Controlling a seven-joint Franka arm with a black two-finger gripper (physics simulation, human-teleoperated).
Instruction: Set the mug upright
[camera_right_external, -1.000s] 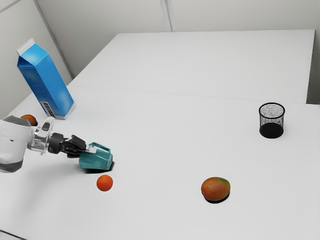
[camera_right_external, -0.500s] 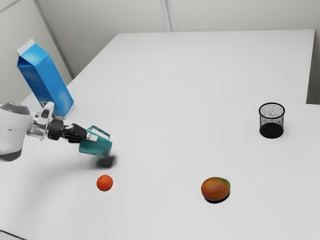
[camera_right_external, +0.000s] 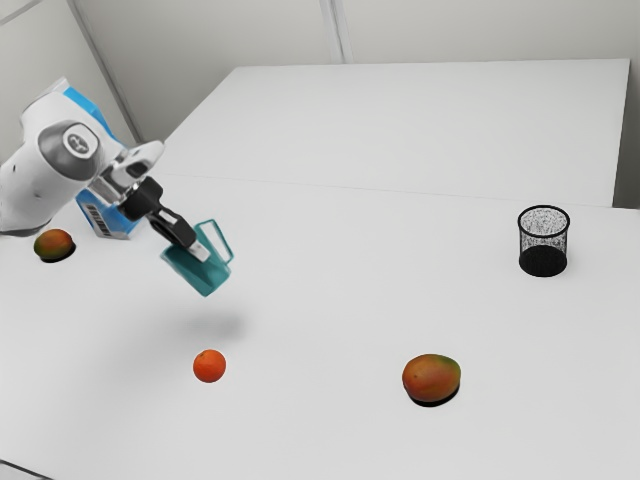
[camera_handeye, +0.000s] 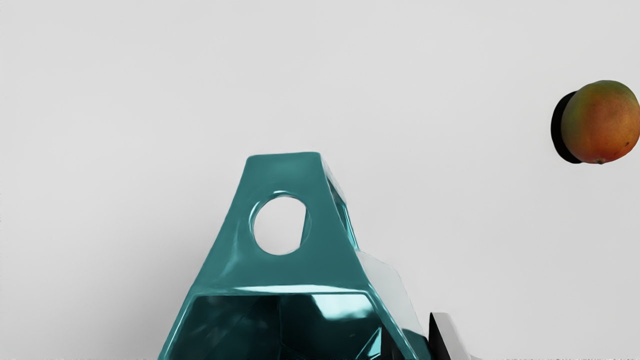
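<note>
In the exterior view my gripper (camera_right_external: 196, 249) is shut on the teal mug (camera_right_external: 204, 271), holding it clear of the table, with its shadow on the surface below. The mug hangs tilted, its handle on the side toward the exterior view's right. In the wrist view the mug (camera_handeye: 280, 272) shows its handle and its dark open inside facing the camera. Beside its wall stands one fingertip of the gripper (camera_handeye: 400, 350); the other finger is hidden.
An orange (camera_right_external: 209, 366) lies below the mug in the picture. One mango (camera_right_external: 432, 378) and a mesh cup (camera_right_external: 543, 242) stand farther right; another mango (camera_right_external: 54, 244) and a blue carton (camera_right_external: 108, 218) are near the arm. The white table (camera_right_external: 330, 420) extends around them.
My gripper has lifted the mug off the table and tipped further downward with it. The arm has swung up, now partly covering the carton; the other things stayed put.
</note>
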